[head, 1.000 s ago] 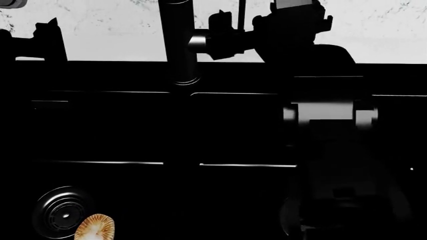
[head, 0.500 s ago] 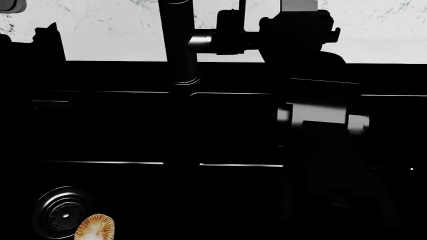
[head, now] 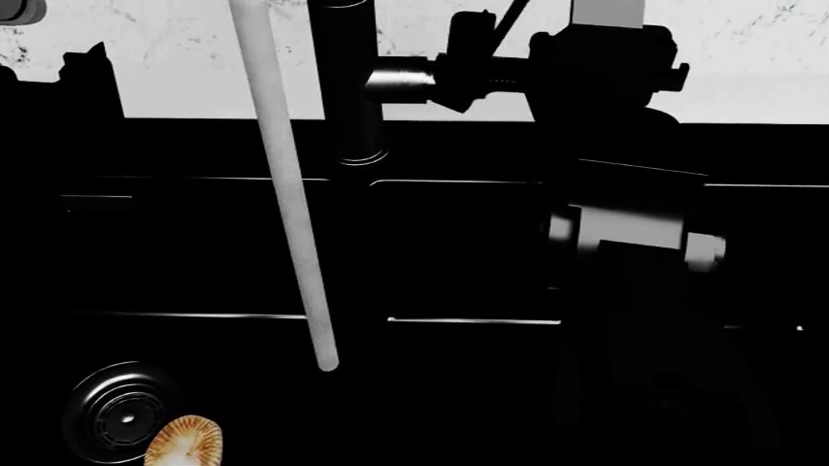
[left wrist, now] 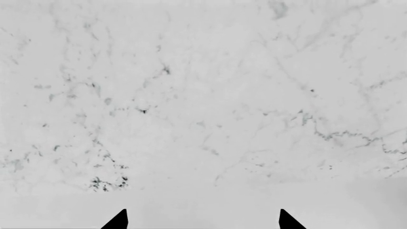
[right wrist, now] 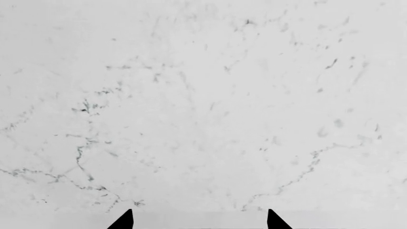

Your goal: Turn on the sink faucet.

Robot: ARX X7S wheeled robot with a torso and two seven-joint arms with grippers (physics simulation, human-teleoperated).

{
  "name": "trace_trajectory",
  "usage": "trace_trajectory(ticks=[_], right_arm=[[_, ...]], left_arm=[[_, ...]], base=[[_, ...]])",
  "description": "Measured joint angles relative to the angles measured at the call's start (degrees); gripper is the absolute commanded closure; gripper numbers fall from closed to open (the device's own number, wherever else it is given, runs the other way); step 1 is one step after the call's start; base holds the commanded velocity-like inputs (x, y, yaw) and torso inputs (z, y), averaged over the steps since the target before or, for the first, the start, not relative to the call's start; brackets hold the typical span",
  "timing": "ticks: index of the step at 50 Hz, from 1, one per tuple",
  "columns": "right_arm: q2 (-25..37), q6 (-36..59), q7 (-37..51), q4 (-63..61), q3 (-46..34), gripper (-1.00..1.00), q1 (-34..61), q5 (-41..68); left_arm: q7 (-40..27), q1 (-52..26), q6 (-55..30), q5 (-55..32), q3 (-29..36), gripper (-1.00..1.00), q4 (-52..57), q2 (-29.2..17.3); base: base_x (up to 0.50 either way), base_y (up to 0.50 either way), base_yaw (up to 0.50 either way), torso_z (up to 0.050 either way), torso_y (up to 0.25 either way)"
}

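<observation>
Since half a second ago, the thin lever handle [head: 512,21] has tilted from upright to slanted, the right hand [head: 469,60] has shifted a little rightward with it, and a pale water stream [head: 285,184] now falls into the sink [head: 453,252].

Right hand: sits at the shiny grey stub [head: 395,80] on the sink faucet [head: 348,83], at the lever's base. Head view gives only a silhouette; right wrist view shows two dark fingertips [right wrist: 123,220] set apart against white marble wall [right wrist: 203,105], nothing between them. Judged apart, pushing the lever rather than clamped on it.

Left hand [head: 88,68]: near the left edge, well apart from the faucet. Fingertips [left wrist: 117,220] apart, facing marble, holding nothing.

Faucet post stands upright behind the centre divider; the stream lands in the left basin, between the divider and the round drain [head: 119,416]. An orange shell-like item [head: 184,442] lies beside that drain.

Judgement: flow present, so the turn looks essentially done. Ease off sideways slowly; avoid dragging the lever back.
</observation>
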Motion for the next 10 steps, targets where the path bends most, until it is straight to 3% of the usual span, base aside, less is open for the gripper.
trace_trajectory(ticks=[10], right_arm=[[0.25,-0.15,-0.24,0.0,0.78,-1.0,-0.25,0.67]], left_arm=[[-0.22,0.04,-0.15,-0.09,0.07,-1.0,0.26,0.02]], base=[[0.0,0.0,0.0,0.0,0.0]])
